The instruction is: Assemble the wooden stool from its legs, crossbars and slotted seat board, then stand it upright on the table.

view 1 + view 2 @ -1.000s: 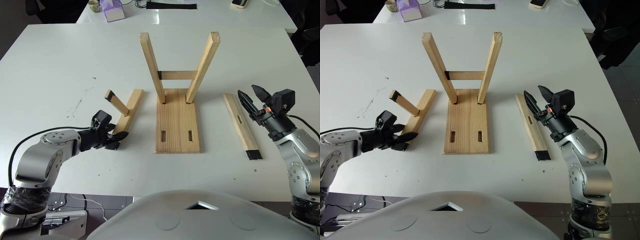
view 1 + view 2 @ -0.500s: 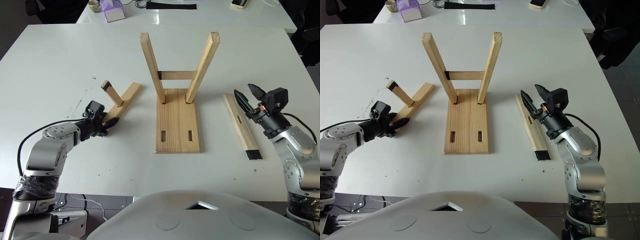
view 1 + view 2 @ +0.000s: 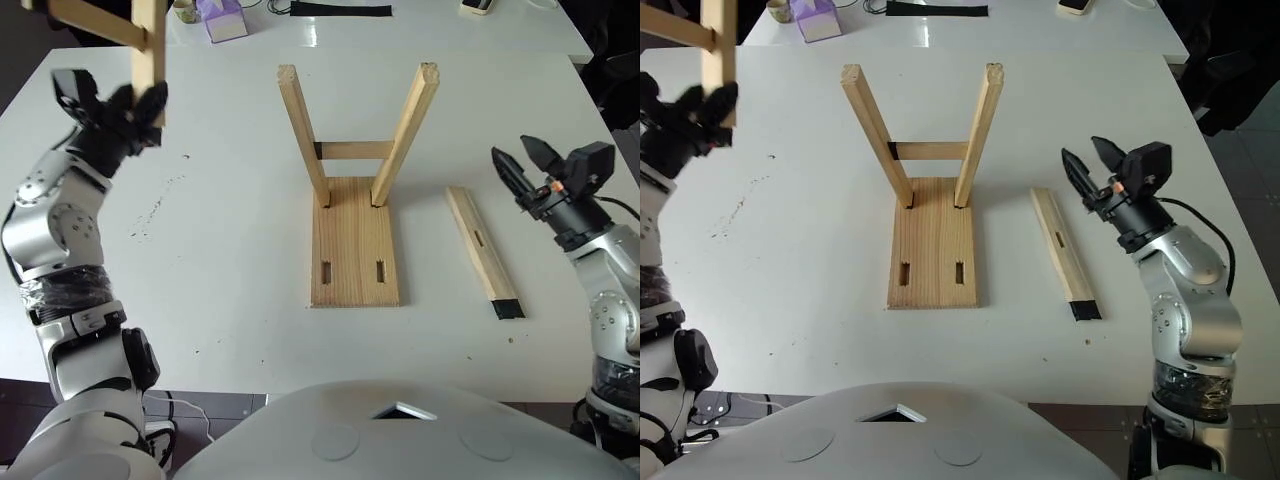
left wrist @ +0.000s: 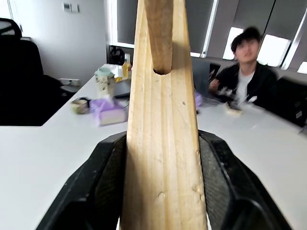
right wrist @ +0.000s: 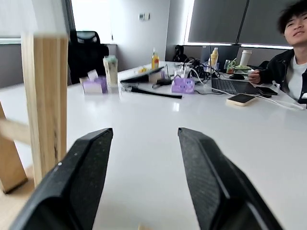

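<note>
My left fingers (image 4: 108, 187) are clenched on a leg piece (image 3: 150, 45) with a crossbar stub, held in the air at upper left. My right fingers (image 5: 91, 177) are released at the right edge, near the loose leg (image 3: 481, 250) lying flat on the counter (image 3: 220, 250). The seat board (image 3: 354, 255) lies at centre, with two joined legs standing in it.

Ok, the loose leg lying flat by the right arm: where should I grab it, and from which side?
Grip the loose leg around mid-length, near its slot, coming straight down with the open right gripper. It lies flat on the table, so only the long side faces are free: span its narrow width. A mid-length hold should keep it balanced.
</note>
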Tool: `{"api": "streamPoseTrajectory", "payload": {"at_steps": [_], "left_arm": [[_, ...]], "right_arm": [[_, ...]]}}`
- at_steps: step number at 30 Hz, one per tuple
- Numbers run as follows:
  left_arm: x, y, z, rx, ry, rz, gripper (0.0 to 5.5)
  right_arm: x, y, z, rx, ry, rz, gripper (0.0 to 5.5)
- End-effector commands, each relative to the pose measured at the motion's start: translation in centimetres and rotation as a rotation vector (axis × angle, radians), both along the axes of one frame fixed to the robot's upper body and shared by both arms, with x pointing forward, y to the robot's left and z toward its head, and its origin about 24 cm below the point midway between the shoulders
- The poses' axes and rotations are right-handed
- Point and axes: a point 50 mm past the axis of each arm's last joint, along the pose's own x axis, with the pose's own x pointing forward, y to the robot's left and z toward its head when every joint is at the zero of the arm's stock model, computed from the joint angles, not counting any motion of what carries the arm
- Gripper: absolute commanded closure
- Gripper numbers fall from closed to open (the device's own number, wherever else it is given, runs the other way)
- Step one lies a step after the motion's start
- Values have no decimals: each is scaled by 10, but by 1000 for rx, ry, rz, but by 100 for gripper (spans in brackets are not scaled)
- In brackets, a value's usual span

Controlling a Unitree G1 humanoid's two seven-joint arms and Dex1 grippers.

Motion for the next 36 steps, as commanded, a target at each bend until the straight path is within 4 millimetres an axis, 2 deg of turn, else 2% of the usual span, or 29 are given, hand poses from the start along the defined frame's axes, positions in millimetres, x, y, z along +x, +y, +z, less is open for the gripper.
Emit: {"api": "streamPoseTrajectory", "payload": {"at_steps": [1, 3, 6, 9, 11, 14, 18, 23, 31, 36], "left_arm": [[-29, -60, 58, -145, -183, -512, 347], [-45, -82, 66, -169, -191, -714, 347], [-63, -109, 68, -196, -179, -947, 347], [-75, -134, 61, -163, -151, -1082, 347], [-83, -146, 55, -154, -131, -1164, 347], [-87, -161, 44, -112, -94, -1253, 347], [-82, -170, 36, -57, -86, -1275, 347], [-78, -172, 27, -29, -91, -1241, 347], [-75, -170, 9, 93, -64, -1196, 347], [-75, -171, 10, 126, -86, -1195, 347]], "right_arm": [[5, 16, 55, 116, -135, 242, 300], [2, 31, 76, 148, -174, 392, 276], [-6, 55, 98, 205, -178, 642, 233], [-15, 71, 109, 231, -137, 887, 181], [-14, 79, 115, 223, -107, 978, 151], [-11, 90, 123, 199, -70, 1093, 151], [-8, 100, 122, 151, -20, 1173, 151], [-5, 105, 123, 121, 6, 1229, 151], [2, 102, 122, 39, 26, 1212, 151], [5, 105, 113, -37, 60, 1217, 151]]}}
